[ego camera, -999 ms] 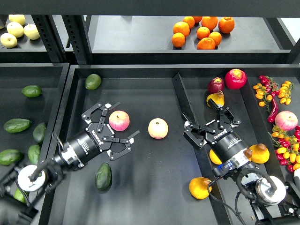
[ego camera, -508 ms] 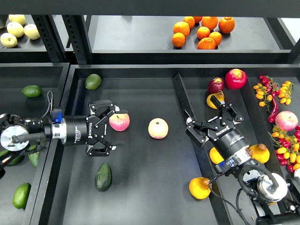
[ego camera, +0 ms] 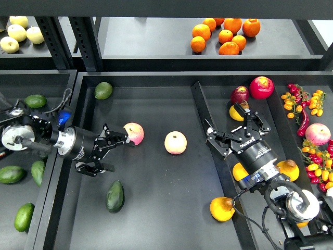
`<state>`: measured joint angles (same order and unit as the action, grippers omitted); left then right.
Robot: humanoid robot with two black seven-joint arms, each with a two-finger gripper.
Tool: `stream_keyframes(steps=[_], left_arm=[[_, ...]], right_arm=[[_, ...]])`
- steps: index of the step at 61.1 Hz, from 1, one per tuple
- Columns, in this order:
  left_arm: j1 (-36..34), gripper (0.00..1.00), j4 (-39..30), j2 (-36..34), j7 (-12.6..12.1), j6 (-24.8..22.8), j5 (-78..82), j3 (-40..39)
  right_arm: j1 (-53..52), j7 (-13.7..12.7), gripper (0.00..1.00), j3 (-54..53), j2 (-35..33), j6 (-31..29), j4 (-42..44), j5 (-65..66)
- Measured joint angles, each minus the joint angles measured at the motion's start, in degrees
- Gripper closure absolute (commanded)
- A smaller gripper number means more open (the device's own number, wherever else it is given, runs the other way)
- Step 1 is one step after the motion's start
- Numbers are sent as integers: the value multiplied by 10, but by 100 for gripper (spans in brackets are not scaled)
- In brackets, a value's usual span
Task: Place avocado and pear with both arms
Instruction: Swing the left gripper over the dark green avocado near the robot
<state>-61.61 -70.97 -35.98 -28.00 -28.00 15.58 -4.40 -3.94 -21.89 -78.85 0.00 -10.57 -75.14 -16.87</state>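
- Grasping is still to come: the avocado (ego camera: 115, 196) lies on the dark tray floor (ego camera: 171, 208), below the left gripper (ego camera: 106, 151), whose fingers are spread and hold nothing.
- The pear (ego camera: 222, 209) rests by the tray's right rim, apart from the right gripper (ego camera: 235, 136), which is also open and empty.
- To grasp well, I judge the left arm should descend clear of the pink apple (ego camera: 133, 133) just beside its fingertips.

Black tray (ego camera: 156, 219) floor carrying: dark avocado (ego camera: 115, 196) front-left, lighter green avocado (ego camera: 103, 90) back-left. Two pink-yellow apples (ego camera: 134, 133) (ego camera: 175, 142) mid-tray, apart; pear (ego camera: 221, 209) near the front-right edge.
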Motion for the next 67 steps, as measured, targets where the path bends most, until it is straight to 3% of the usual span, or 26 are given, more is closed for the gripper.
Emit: stream_keyframes(steps=[12, 30, 67], left_arm=[[-85, 1, 14, 45, 0, 0, 7, 138], [-141, 1, 54, 119, 0, 0, 9, 276], [-151, 1, 155, 194, 0, 0, 110, 359]], right_arm=[[-18, 0, 0, 0, 0, 6, 1, 0], [-26, 3, 0, -1, 0, 19, 3, 1], [-39, 3, 0, -1, 0, 23, 3, 0]])
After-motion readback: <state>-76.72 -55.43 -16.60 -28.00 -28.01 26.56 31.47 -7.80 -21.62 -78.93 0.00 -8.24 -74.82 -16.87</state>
